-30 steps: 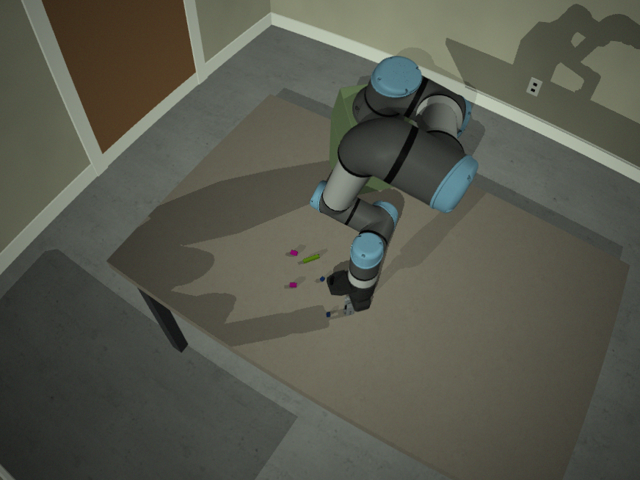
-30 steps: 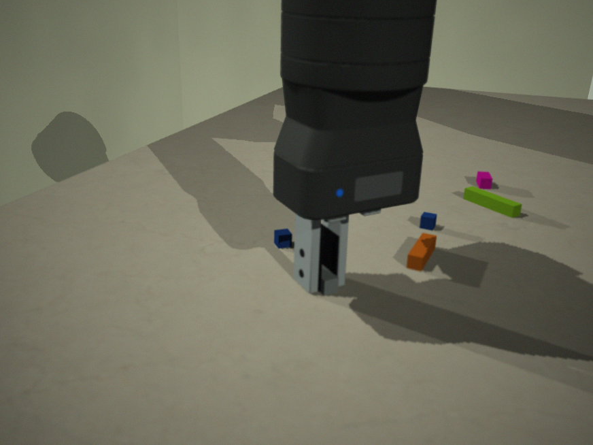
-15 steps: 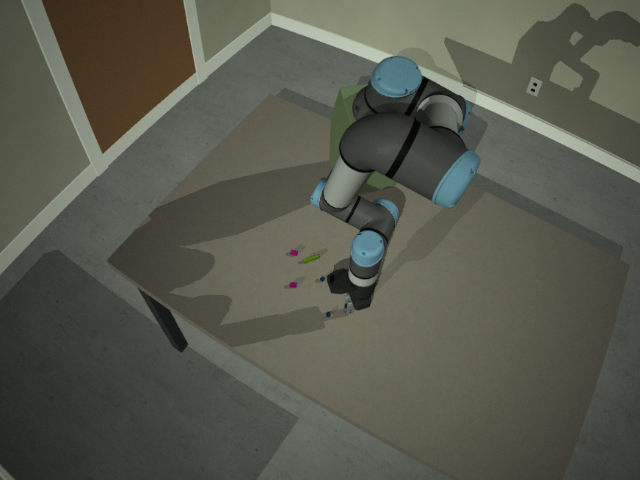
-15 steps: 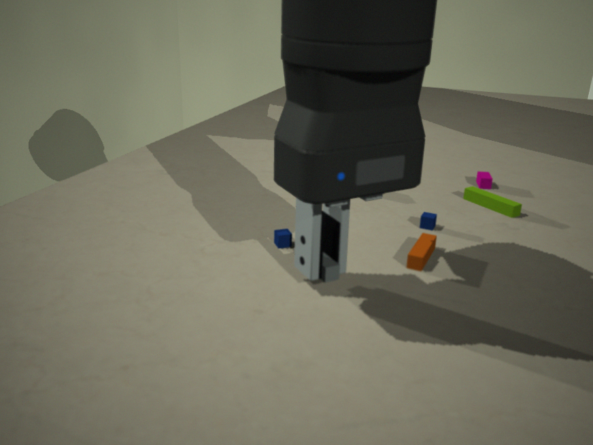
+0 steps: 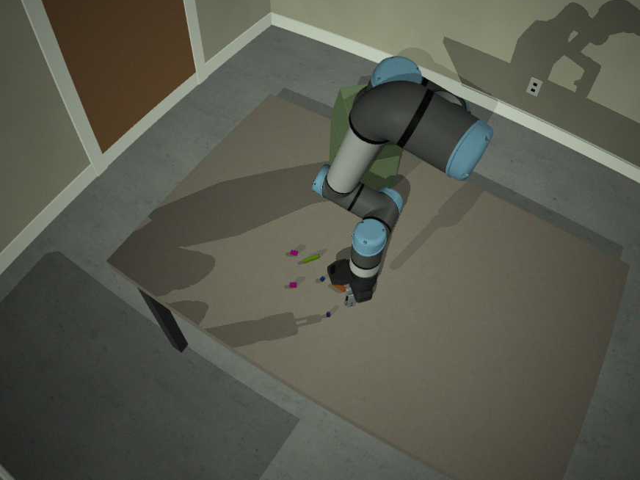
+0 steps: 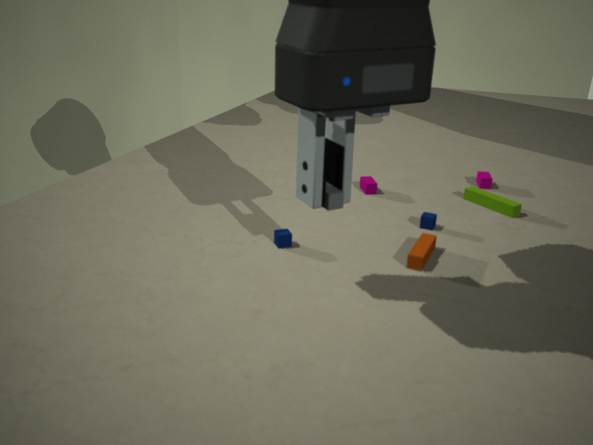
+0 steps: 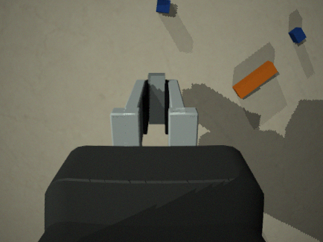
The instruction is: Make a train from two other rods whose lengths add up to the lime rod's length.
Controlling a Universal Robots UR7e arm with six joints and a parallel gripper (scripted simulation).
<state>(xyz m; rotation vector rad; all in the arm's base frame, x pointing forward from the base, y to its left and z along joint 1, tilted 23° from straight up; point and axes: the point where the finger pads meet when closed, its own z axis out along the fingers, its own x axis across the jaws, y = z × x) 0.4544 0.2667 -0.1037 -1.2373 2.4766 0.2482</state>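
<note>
My gripper (image 6: pixel 330 200) is shut on the grey rod (image 7: pixel 157 97) and holds it lifted off the table; the rod shows between the fingers in the exterior view (image 6: pixel 333 199). The lime rod (image 6: pixel 492 201) lies flat at the right, with a magenta rod (image 6: pixel 484 179) just behind it. A second magenta rod (image 6: pixel 368 184) lies behind my gripper. The orange rod (image 6: pixel 421 251) lies flat to my right, also seen in the wrist view (image 7: pixel 255 79). One blue rod (image 6: pixel 428 220) sits between the orange and lime rods. Another blue rod (image 6: pixel 283 237) sits to my left.
The arm's green base (image 5: pixel 362 128) stands at the table's far side. The table's front-left edge and leg (image 5: pixel 162 320) are well away from the rods.
</note>
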